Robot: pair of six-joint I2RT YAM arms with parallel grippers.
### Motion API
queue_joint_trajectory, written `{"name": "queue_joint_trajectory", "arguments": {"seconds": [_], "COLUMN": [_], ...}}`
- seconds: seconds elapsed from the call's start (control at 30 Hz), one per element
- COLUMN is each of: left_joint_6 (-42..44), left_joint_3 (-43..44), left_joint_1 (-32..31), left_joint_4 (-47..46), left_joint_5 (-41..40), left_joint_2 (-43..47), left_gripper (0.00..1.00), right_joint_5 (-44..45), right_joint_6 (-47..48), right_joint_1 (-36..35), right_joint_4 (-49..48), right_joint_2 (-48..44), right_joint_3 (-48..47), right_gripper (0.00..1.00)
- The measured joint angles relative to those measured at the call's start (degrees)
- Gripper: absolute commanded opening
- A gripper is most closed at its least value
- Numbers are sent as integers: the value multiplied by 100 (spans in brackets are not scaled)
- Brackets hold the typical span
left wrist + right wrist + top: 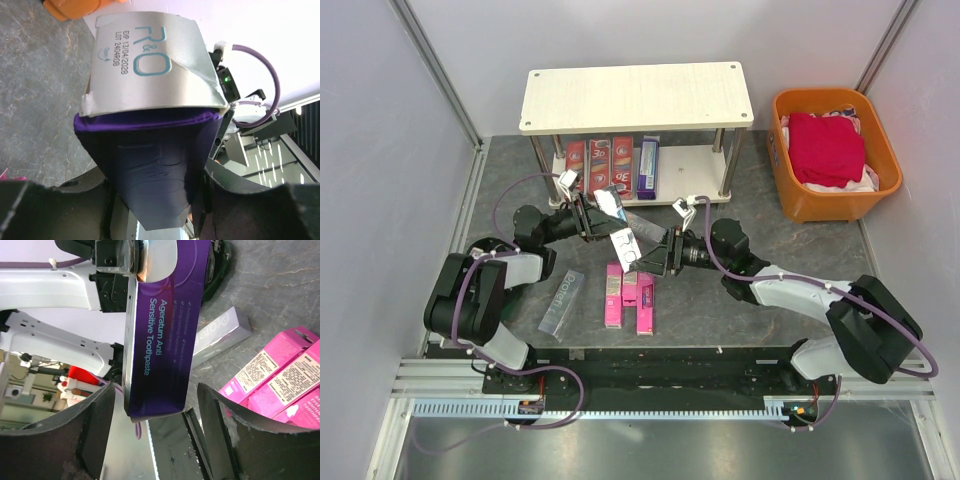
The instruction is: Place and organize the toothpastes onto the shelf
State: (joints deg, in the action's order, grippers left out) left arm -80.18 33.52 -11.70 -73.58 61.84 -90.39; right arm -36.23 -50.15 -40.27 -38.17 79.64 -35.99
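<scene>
One purple carton [160, 330] in hand-over, up in the air over the counter [740, 310] at the middle of the top view, right at the shelf's front edge. Clamped narrow near its middle by the left fingers [50, 210], silver end flap at the top of the left wrist view. Flanked at the other end by the right fingers [100, 430], wide on both sides with a gap to each face, so not yet gripped there.

Risks, as judged from here. Letting go on the left before a firm hold on the right: likely a drop onto the pink cartons [630, 297] lying near, at lower centre. Closing on the right too close to the tip: probably a weak hold, then slipping or swinging on the way up. Pulling from both sides at once: possibly a crushed or twisted box, being only thin card.

Around: three red cartons [600, 158] and one dark carton [647, 165] already standing on the lower board [695, 160], upper centre, filling its left part. One silver carton [562, 300] flat at lower left, near the left arm [535, 225]. Orange basket [830, 205] with red cloth at upper right, well apart. In the way to the lower board: the shelf's own top above, the thin legs [728, 158] at the sides, and the left arm, stretched along the shelf front. Best approached low and from the right.
</scene>
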Motion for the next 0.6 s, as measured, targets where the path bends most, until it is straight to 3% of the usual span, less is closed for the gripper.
{"name": "queue_joint_trajectory", "arguments": {"seconds": [0.27, 0.37, 0.6], "left_joint_6": [-42, -61, 2], "left_joint_3": [-17, -24, -81], "left_joint_1": [0, 0, 0], "left_joint_4": [-48, -55, -59], "left_joint_5": [-127, -129, -173], "left_joint_2": [2, 2, 15], "left_gripper": [43, 47, 78], "right_joint_5": [50, 96, 302], "right_joint_6": [-584, -684, -717], "right_joint_1": [7, 0, -11], "right_joint_4": [-651, -717, -651], "right_joint_2": [175, 184, 151], "right_joint_3": [146, 179, 205], "right_gripper": [39, 32, 27]}}
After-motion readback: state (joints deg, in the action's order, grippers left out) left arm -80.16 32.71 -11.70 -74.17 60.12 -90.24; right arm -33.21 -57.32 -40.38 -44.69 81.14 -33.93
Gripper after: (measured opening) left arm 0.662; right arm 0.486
